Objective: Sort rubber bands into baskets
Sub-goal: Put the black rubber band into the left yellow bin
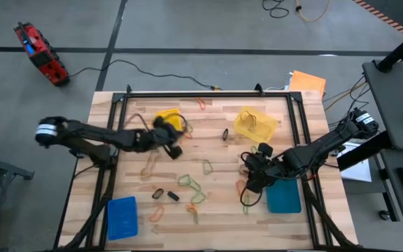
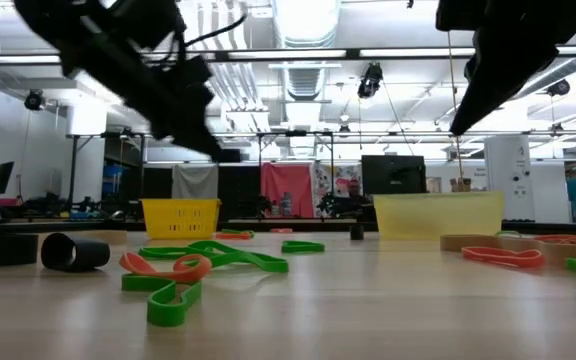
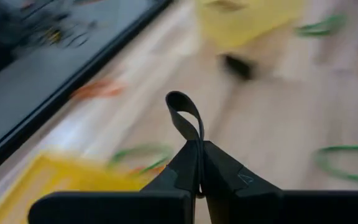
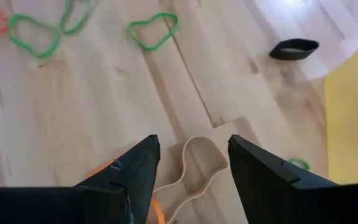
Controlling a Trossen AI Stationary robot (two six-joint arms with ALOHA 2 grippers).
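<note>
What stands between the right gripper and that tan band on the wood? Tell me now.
Nothing visible. The right gripper is open right above the tan rubber band, which lies flat on bare table between its fingers.

no readable text, label, brand or number in any view, posters on the far wall in the low view too blurred to read, small raised mark on a left tool finger illegible
</note>
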